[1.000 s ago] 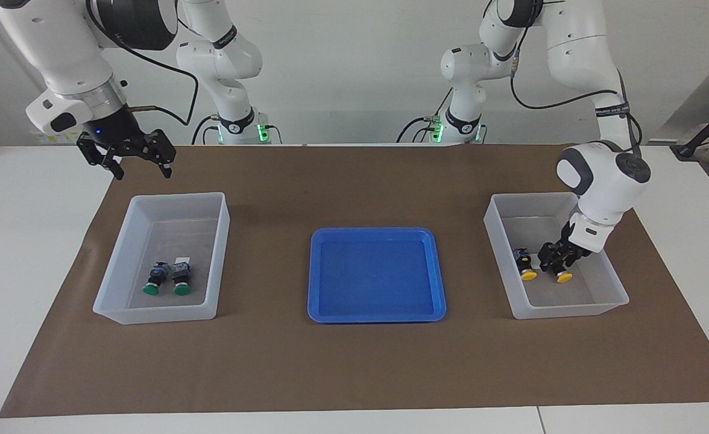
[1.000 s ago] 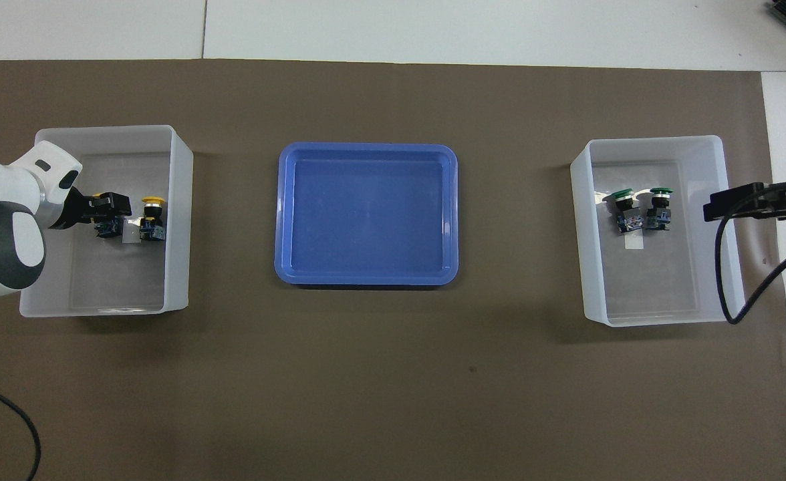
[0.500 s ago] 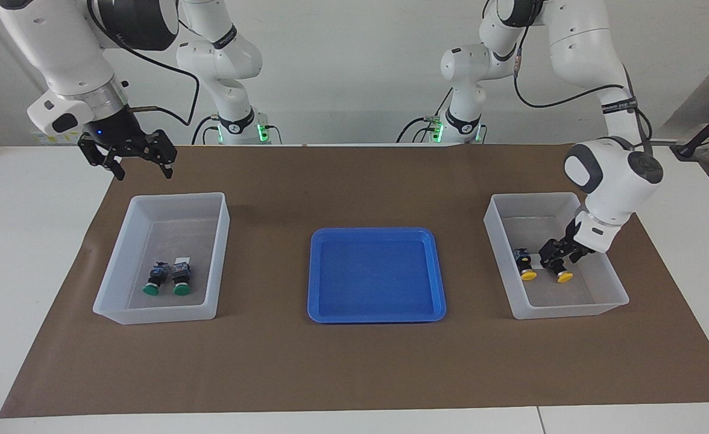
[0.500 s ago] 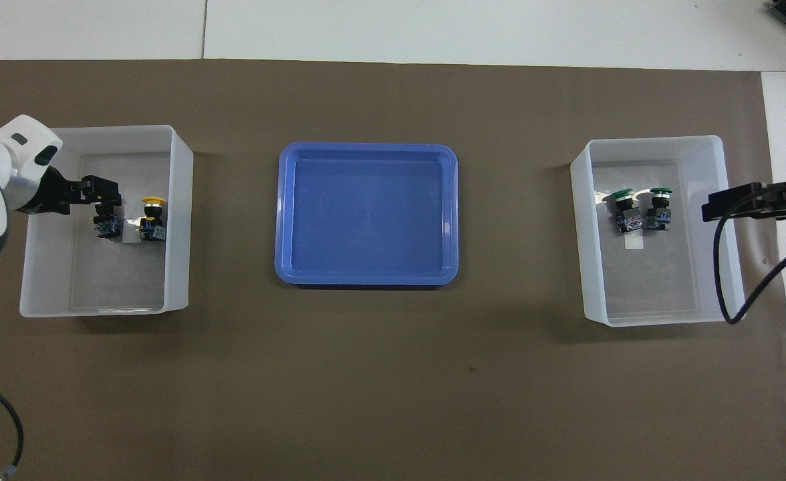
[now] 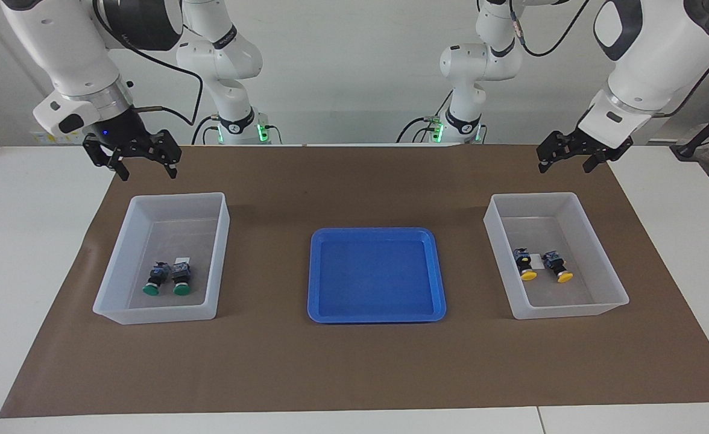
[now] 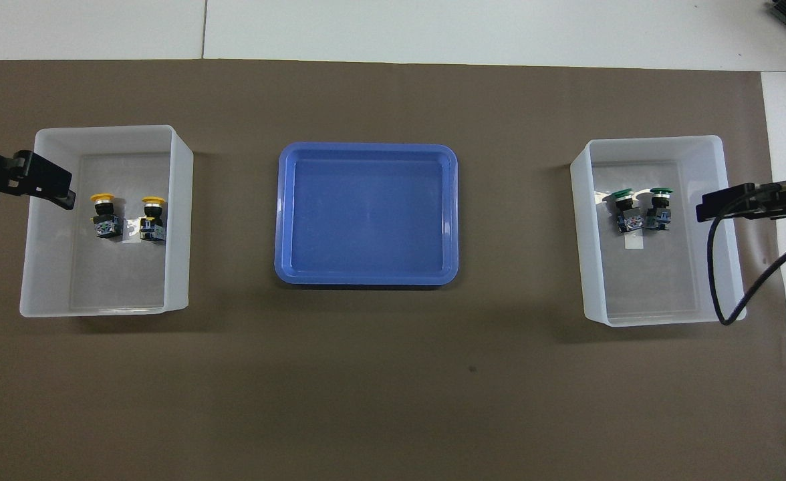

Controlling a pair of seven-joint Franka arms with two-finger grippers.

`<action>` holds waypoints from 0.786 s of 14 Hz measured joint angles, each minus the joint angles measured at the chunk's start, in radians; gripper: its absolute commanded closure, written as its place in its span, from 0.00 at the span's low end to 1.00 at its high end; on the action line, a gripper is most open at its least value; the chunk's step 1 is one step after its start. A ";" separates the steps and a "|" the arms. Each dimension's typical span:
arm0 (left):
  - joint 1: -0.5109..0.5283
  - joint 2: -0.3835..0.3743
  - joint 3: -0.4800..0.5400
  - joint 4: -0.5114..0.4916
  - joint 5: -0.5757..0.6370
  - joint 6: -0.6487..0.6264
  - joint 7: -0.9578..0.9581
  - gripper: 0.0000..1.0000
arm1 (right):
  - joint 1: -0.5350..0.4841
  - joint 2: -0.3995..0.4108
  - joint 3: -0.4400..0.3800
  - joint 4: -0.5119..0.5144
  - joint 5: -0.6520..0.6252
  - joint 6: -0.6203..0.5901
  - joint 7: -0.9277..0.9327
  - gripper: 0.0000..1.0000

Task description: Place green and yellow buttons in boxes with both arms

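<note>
Two yellow buttons (image 5: 524, 265) (image 5: 558, 267) lie side by side in the box (image 5: 535, 196) toward the left arm's end, caps away from the robots; they also show in the overhead view (image 6: 104, 215) (image 6: 152, 217). Two green buttons (image 5: 154, 280) (image 5: 178, 279) lie in the box (image 5: 176, 196) toward the right arm's end. My left gripper (image 5: 564, 166) is open and empty, raised over the edge of the yellow buttons' box (image 6: 105, 130). My right gripper (image 5: 144, 173) is open and empty, raised by the edge of the green buttons' box (image 6: 647, 141).
A shallow blue tray (image 5: 375, 313) lies between the two boxes, with nothing in it. A brown mat (image 5: 354, 374) covers the table under everything. A black cable (image 6: 734, 294) hangs from the right arm over the green buttons' box.
My left gripper opened fully, rose from a yellow button in the box and drew back out of the box. The right arm has hardly moved.
</note>
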 measured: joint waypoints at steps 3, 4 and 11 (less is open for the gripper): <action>-0.001 -0.060 0.003 -0.184 0.001 0.164 0.000 0.00 | 0.000 0.000 0.000 0.000 0.000 0.000 0.000 0.00; -0.001 -0.074 0.004 -0.225 0.001 0.208 0.000 0.00 | 0.000 0.000 0.000 0.000 0.000 0.000 0.000 0.00; 0.009 -0.126 0.018 -0.232 0.001 0.251 -0.001 0.00 | 0.000 0.000 0.000 0.000 0.000 0.000 0.000 0.00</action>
